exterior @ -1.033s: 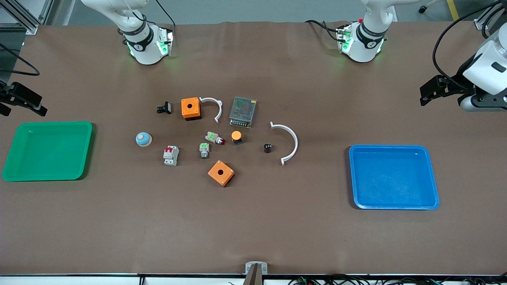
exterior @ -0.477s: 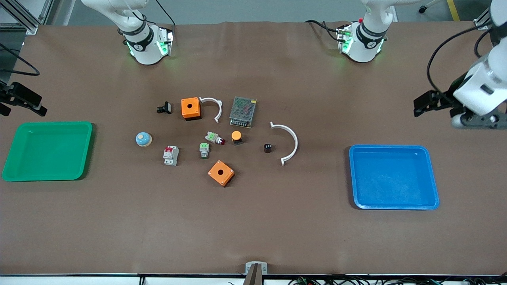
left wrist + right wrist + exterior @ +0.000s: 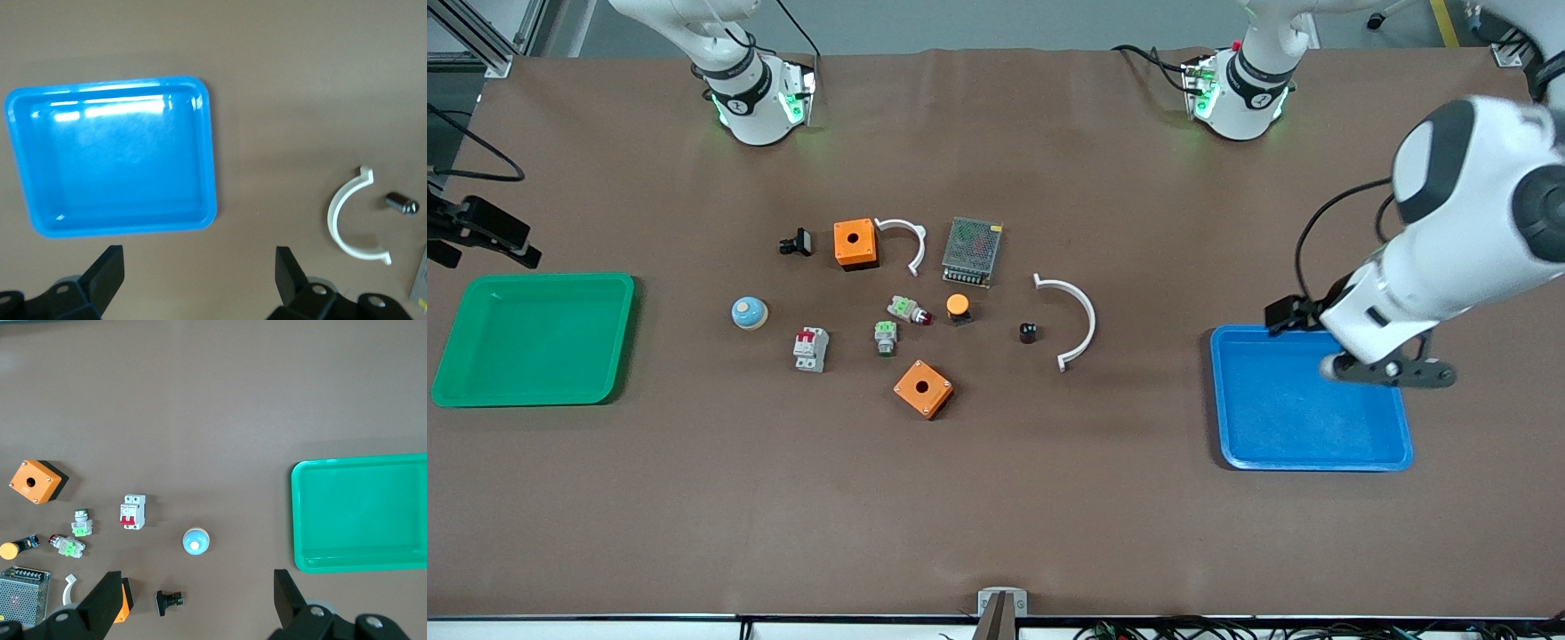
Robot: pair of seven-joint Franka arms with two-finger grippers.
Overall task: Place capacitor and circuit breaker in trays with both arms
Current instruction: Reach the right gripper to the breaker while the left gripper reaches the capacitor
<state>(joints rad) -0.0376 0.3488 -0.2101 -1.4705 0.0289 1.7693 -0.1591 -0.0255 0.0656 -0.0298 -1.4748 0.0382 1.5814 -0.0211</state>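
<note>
Two trays, green (image 3: 534,338) and blue (image 3: 1307,418), lying empty; breaker (image 3: 810,348) lying red-end toward the bases; capacitor (image 3: 1028,332) sitting on its end; left gripper (image 3: 200,280) hanging wide-jawed over blue tray, right gripper (image 3: 193,603) wide-jawed too.

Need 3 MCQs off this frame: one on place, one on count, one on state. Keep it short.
1. Where is the capacitor?
A. in the blue tray
B. on the table beside the big white curved clip
C. in the green tray

2. How many orange boxes lie on the table?
A. one
B. two
C. three

3. What state is the left tool in?
A. open and holding nothing
B. shut on the circuit breaker
C. shut on the capacitor

Key: 1 B, it sits by the white curved clip, outside the blue tray. 2 B, one orange box and another. 3 A, the left tool shows fingers spread wide, and the circuit breaker lies untouched.
</note>
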